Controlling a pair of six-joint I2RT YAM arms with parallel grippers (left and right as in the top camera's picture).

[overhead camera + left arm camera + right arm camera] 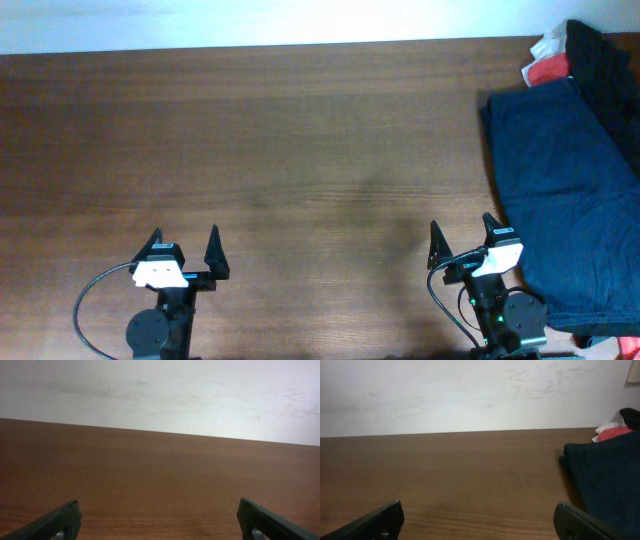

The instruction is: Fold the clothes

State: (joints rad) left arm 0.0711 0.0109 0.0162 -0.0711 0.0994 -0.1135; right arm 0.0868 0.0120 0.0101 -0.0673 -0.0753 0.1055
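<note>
Left gripper (184,242): fingers spread wide, nothing held. It sits low at the near edge of the table (300,140); its wrist view shows wood grain ahead of it, then a pale wall (160,390).

Right gripper (462,236): same posture, fingers wide apart, nothing held.

Dark blue garment (565,180): lies spread on the table just to the right of the right gripper, running from beside its base forward. Whether cloth touches the arm is hard to tell.

Black garment (598,60): far ahead and right of the right gripper, lying on the blue garment's far end. Red and white cloth (547,62) sits just left of it, possibly two pieces.

All clothing is well apart from the left gripper
</note>
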